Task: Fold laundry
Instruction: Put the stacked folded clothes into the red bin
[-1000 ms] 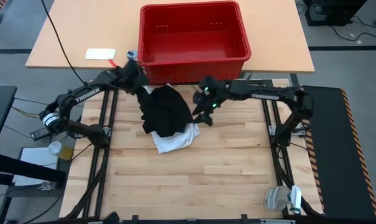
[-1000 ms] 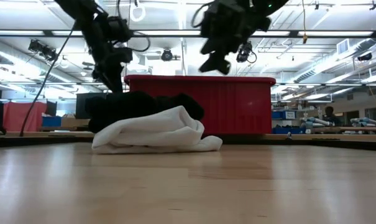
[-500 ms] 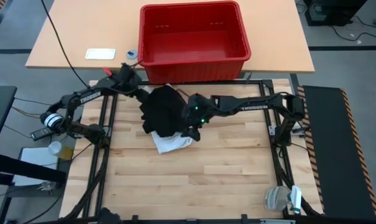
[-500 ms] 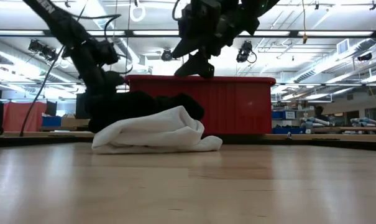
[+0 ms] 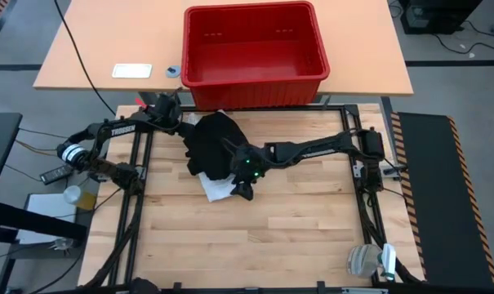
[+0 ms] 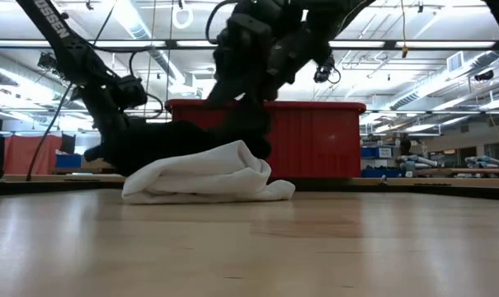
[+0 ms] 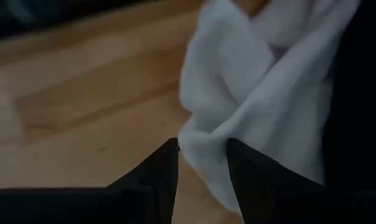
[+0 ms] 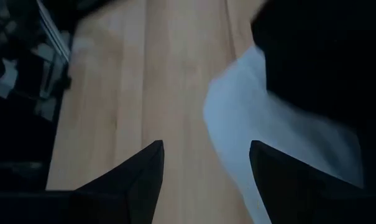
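The laundry lies in one heap on the wooden table. A black garment (image 5: 216, 145) is on top, and a white shirt (image 5: 216, 189) sticks out under it on the near side (image 6: 208, 177). My left gripper (image 5: 184, 125) is partly open and low at the heap's far-left side (image 6: 94, 153). In its wrist view a fold of the white shirt (image 7: 237, 93) reaches its fingertips (image 7: 203, 155). My right gripper (image 5: 245, 188) is open and hangs above the heap's near-right edge (image 6: 245, 99). Its fingers (image 8: 203, 162) straddle bare wood and the white shirt's edge (image 8: 237, 130). My left gripper slants down at the white shirt's fold (image 7: 197, 134), whose edge lies right at the gap between the two fingertips. I cannot tell whether the fingers touch it.
A red crate (image 5: 255, 77) stands on the tan table just beyond the heap. A white card (image 5: 132, 71) lies to its left. Dark frame rails (image 5: 353, 155) run along both table sides. Bare wood (image 5: 263, 237) spreads out on the near half.
My left gripper has come down and toward the near edge, rolling as it went, and is now low beside the heap. My right gripper has swept toward the table's left and downward, from beside the heap to over its near-right edge. The laundry has not moved.
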